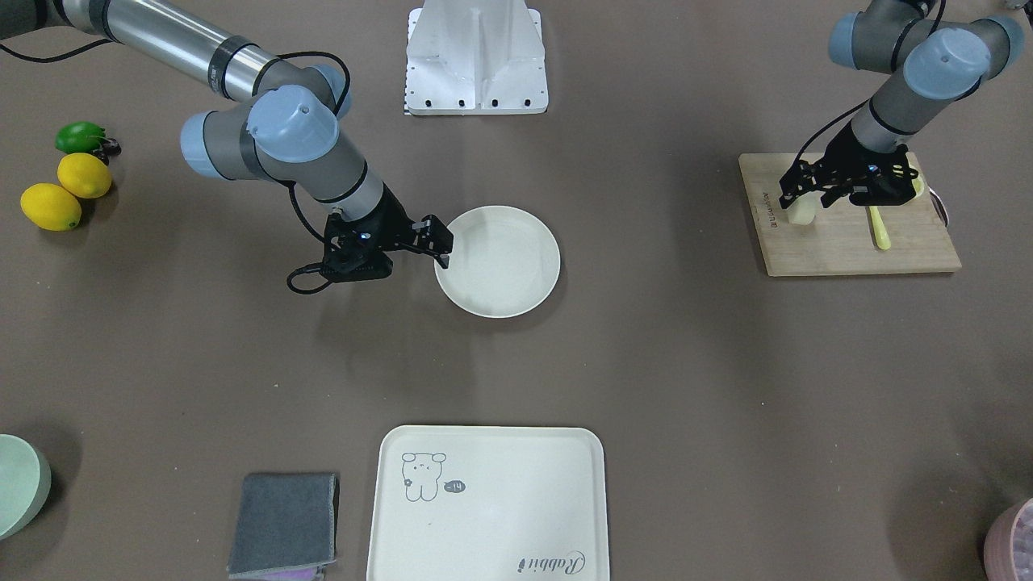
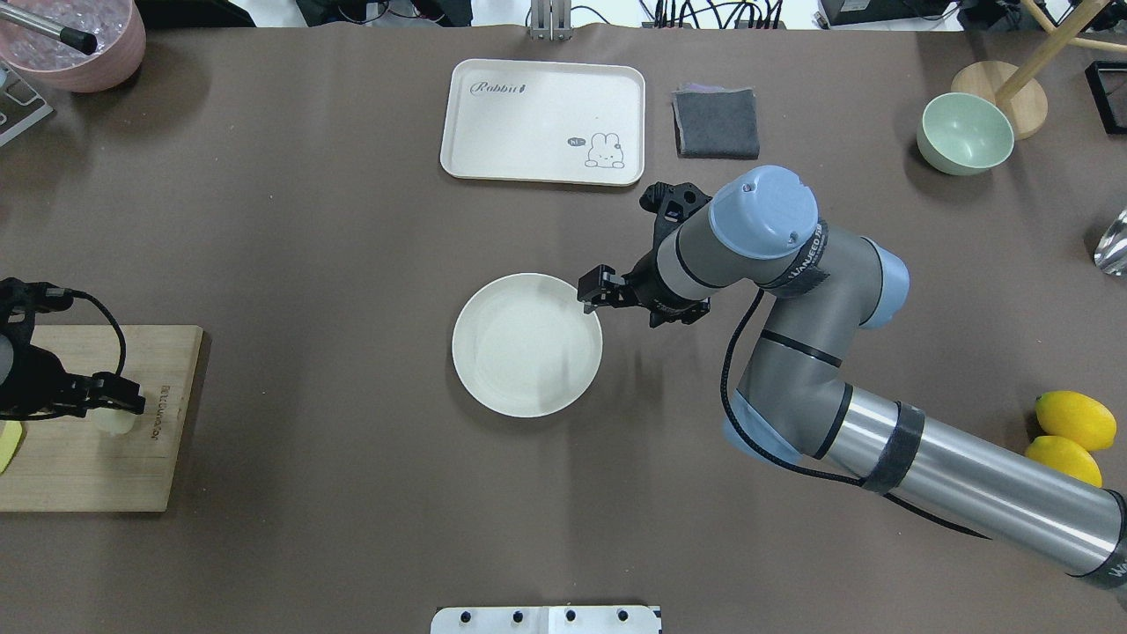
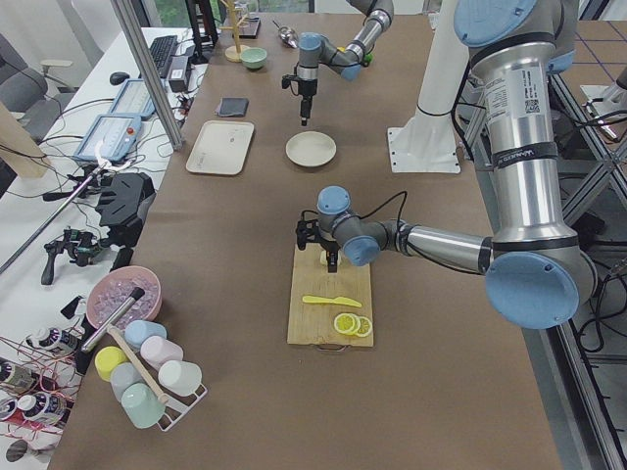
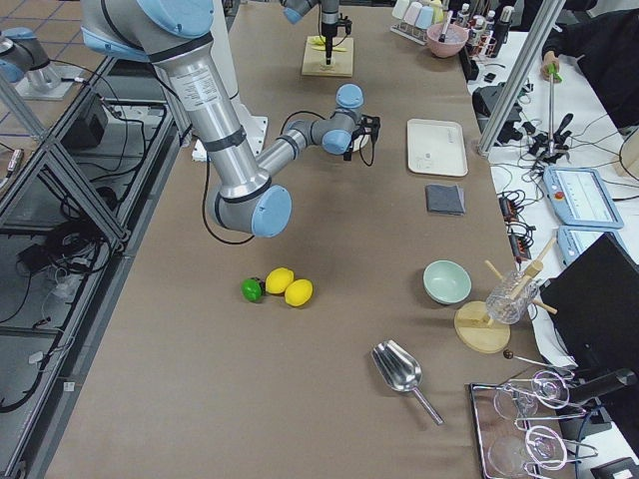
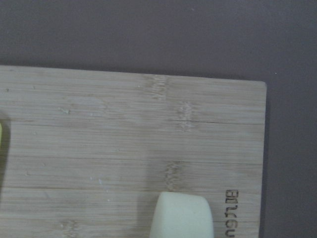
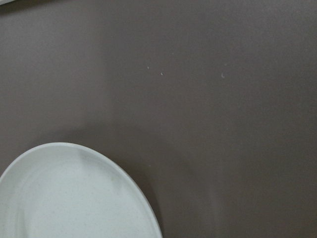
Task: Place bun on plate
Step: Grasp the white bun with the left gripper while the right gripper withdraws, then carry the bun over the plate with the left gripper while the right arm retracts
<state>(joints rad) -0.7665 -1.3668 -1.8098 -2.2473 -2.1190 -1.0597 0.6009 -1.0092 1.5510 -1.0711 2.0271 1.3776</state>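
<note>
The bun point(image 1: 800, 212), a small pale lump, rests on the wooden cutting board point(image 1: 855, 246) at the table's left end. The left wrist view shows the bun point(image 5: 182, 215) at its bottom edge. My left gripper point(image 1: 805, 196) hangs right over it, open, with a finger on either side of its top. The round cream plate point(image 1: 516, 278) lies empty at mid-table. My right gripper point(image 1: 444, 248) hovers at the plate's rim on my right side, open and holding nothing. The plate point(image 6: 59, 198) fills the lower left of the right wrist view.
A yellow knife point(image 1: 880, 230) and lemon slices point(image 3: 350, 324) lie on the board. A rabbit tray point(image 1: 484, 500) and a grey cloth point(image 1: 284, 524) sit at the far edge. Two lemons point(image 1: 64, 190) and a green fruit point(image 1: 79, 137) lie far right, with a mint bowl point(image 2: 964, 132) beyond.
</note>
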